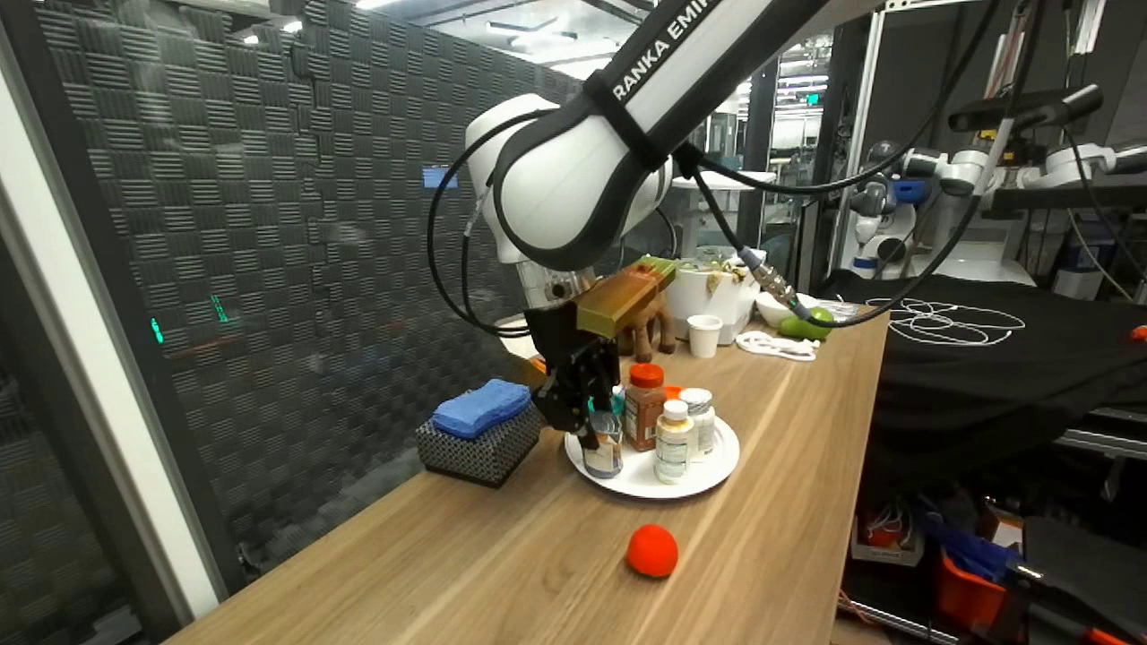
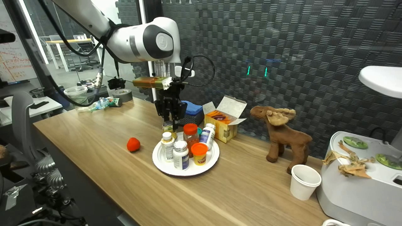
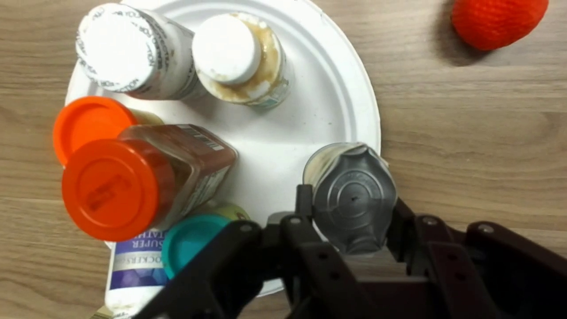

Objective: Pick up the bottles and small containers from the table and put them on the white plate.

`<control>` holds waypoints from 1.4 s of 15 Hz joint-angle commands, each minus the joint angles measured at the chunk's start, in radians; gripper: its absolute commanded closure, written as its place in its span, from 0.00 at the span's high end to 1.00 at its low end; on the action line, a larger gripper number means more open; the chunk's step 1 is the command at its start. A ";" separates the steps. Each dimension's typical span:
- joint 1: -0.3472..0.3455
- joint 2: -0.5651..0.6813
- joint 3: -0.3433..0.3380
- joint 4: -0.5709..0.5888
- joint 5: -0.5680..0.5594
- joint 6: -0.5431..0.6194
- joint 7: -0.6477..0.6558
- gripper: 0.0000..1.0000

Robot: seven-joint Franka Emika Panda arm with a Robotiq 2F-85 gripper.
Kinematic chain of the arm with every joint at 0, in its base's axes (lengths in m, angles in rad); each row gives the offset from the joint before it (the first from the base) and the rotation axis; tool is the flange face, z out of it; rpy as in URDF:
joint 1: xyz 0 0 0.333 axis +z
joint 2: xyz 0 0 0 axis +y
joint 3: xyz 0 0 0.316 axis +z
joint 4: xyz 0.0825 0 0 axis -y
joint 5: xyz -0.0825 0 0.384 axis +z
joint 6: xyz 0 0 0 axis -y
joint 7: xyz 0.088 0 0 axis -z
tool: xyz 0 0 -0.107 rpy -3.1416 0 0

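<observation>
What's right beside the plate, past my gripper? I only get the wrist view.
Observer: A dark textured box with a folded blue cloth on top sits beside the white plate.
Operator: Is the purple-label bottle upright? I can't see its cap.
Observer: No, an exterior view shows it tilted, with its white cap at the raised end.
Operator: Anything farther along the table, out of my frame?
Observer: Yes, a brown toy moose stands there.
</observation>
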 commanded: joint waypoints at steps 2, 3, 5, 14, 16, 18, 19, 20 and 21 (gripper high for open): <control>0.010 0.015 -0.009 0.045 -0.023 -0.033 0.031 0.24; 0.011 0.014 -0.011 0.047 -0.024 -0.034 0.036 0.24; 0.013 0.016 -0.021 0.052 -0.035 -0.030 0.060 0.24; 0.000 0.038 -0.027 0.073 -0.040 -0.035 0.065 0.49; 0.003 0.042 -0.031 0.076 -0.045 -0.032 0.072 0.70; 0.006 0.042 -0.034 0.075 -0.048 -0.028 0.083 0.86; 0.007 0.040 -0.034 0.074 -0.049 -0.026 0.083 0.93; 0.007 0.038 -0.032 0.073 -0.049 -0.024 0.081 1.00; 0.008 0.035 -0.031 0.069 -0.050 -0.018 0.078 1.00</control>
